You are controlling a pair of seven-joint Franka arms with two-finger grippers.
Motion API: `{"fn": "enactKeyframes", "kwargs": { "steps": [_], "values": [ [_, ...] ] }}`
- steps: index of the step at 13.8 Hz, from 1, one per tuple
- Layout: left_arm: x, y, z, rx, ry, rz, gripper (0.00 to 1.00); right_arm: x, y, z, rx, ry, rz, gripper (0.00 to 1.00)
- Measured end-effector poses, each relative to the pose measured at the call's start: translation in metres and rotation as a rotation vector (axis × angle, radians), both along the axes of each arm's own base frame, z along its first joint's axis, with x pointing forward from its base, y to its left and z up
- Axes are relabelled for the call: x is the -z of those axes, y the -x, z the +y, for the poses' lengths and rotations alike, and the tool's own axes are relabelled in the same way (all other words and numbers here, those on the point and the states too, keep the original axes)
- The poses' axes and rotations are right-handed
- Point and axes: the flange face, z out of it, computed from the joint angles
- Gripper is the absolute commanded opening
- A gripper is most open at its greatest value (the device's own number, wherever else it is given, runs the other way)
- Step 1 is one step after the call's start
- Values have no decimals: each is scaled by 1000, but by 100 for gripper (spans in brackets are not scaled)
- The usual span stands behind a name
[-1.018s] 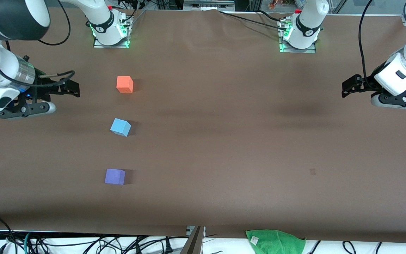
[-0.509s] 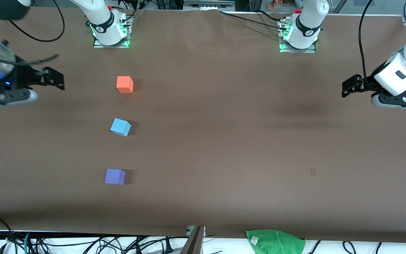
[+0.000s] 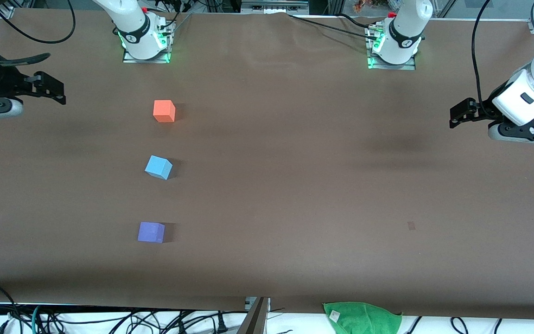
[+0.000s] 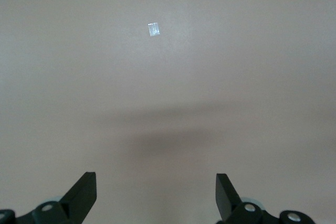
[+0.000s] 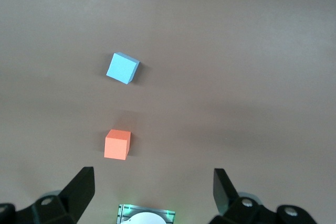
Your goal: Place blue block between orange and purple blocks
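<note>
Your blue block (image 3: 158,167) already sits on the table (image 3: 295,185) in the column of three, orange block (image 3: 164,111) at its 12 o'clock in the front view and purple block (image 3: 151,232) at its 6 o'clock, gaps on both sides, touching neither; it is turned a bit on its vertical axis while the other two sit squarer, and being a cube it has no long axis to worry about. By my read the placement looks done, so any coming move is only a nudge or a retreat. The relation you care about: the right gripper (image 3: 56,90) is up over the right arm's end of the table, and the blue block lies at roughly its 4 o'clock in the front view, orange block closer to it than blue. Its fingers are spread wide and hold nothing, as the right wrist view shows. The left gripper (image 3: 457,116) waits over the left arm's end, well apart from all three blocks, fingers also wide apart and empty, so if you need a touch-up use the right arm, it is clearly the nearer one
</note>
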Motion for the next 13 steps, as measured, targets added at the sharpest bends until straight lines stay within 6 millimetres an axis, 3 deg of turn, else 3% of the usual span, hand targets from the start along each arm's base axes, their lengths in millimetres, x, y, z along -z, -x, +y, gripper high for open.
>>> {"fn": "enactKeyframes", "kwargs": {
  "steps": [3, 13],
  "values": [
    [0, 0, 0, 0, 0, 0, 100, 2, 1, 12, -23, 1, 5, 100],
    [0, 0, 0, 0, 0, 1, 100, 5, -1, 8, -14, 2, 10, 100]
  ]
}}
